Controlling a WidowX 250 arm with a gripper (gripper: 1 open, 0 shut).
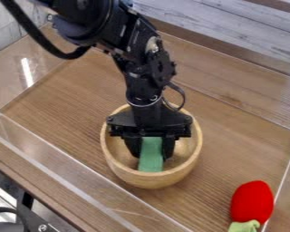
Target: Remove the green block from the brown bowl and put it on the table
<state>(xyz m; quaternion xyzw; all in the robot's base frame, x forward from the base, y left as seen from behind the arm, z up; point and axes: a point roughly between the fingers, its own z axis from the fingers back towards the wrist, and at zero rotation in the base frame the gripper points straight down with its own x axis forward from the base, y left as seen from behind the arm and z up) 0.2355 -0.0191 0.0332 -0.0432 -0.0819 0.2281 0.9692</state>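
One block, gripped inside the bowl.
My jaws point down into the bowl [151, 151], clenched on the upper end of the green block [151, 156], which leans against the inner wall; the bowl sits on the worktop [62, 100], a red toy [250, 201] well apart.

Light green block [151, 155], pale tan wooden bowl [123, 163] with smooth grain, brown wood-grain counter [62, 95], black robot arm [138, 63] and jaws, red plush toy [250, 201] with green base, clear acrylic walls [62, 177]
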